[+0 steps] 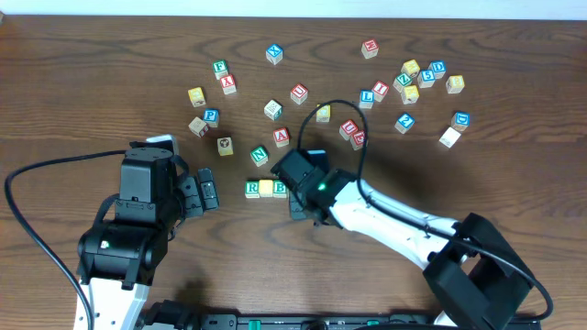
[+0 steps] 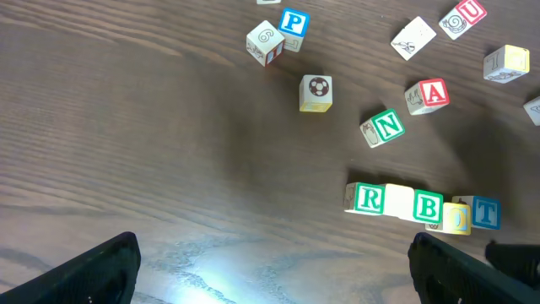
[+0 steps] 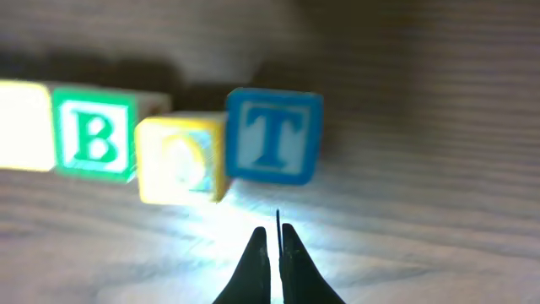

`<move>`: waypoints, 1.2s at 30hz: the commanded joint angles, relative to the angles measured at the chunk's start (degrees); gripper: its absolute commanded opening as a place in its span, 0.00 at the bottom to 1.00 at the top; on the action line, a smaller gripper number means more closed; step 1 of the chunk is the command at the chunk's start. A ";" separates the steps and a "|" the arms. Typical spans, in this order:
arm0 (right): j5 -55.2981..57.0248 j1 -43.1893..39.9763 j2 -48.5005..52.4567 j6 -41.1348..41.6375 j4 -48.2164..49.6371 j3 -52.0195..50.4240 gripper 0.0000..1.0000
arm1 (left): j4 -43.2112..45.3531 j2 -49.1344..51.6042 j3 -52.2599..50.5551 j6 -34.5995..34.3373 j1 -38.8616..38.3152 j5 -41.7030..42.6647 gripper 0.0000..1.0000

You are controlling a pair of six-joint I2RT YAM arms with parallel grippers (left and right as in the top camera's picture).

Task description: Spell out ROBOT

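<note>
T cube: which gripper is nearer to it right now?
Right. The right gripper, shut, points at the T cube from just in front of it. The left gripper, open, sits beyond the R cube, at the opposite end.

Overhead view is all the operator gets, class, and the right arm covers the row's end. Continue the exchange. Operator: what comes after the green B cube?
Observer: The left wrist view shows a yellow cube, then a blue T cube, after the B cube.
Operator: Are they in line?
Observer: In the right wrist view the yellow cube sits offset toward the camera, out of line with B and T.
Operator: Is the right hand holding anything?
Observer: No. The right hand is shut and empty.
</note>
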 commanded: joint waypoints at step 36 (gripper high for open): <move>6.32 6.32 3.41 1.88 6.93 -0.81 0.01 | -0.11 0.02 1.27 0.70 0.31 -0.28 1.00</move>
